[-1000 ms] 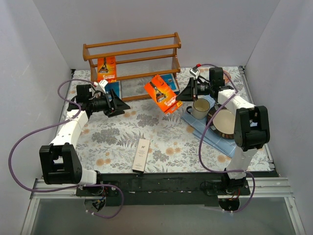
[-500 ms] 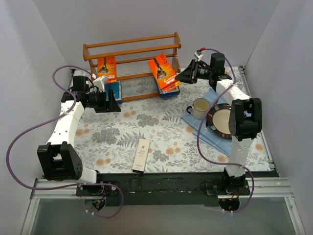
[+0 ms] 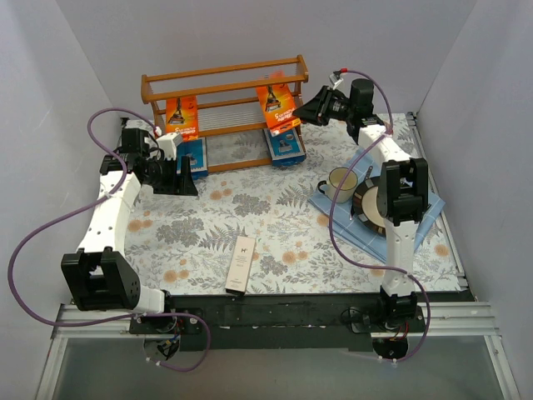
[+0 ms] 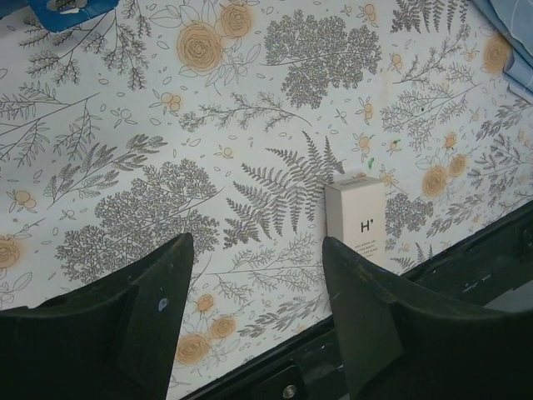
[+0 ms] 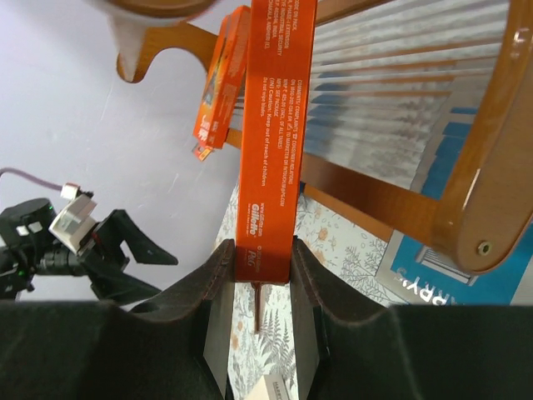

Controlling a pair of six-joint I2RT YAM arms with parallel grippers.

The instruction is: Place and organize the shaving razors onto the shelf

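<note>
The reddish-brown shelf point(image 3: 223, 86) stands at the back. One orange razor pack point(image 3: 182, 115) leans on its left part. My right gripper point(image 3: 301, 110) is shut on the second orange pack point(image 3: 279, 107) and holds it upright at the shelf's right part; in the right wrist view this pack point(image 5: 271, 125) sits edge-on between the fingers point(image 5: 216, 292). Two blue packs point(image 3: 193, 154) point(image 3: 285, 147) lie at the shelf's foot. The slim white box point(image 3: 241, 263) lies near the front; it also shows in the left wrist view point(image 4: 358, 218). My left gripper point(image 3: 181, 177) is open and empty.
A mug point(image 3: 340, 183) and a bowl point(image 3: 376, 207) sit on a blue cloth point(image 3: 348, 227) at the right, below my right arm. Grey walls close in the left, back and right. The black base rail point(image 3: 275, 312) runs along the front edge.
My right gripper has carried the orange pack from above the table's middle back and up to the shelf's right part. My left arm has drawn back to the left.
</note>
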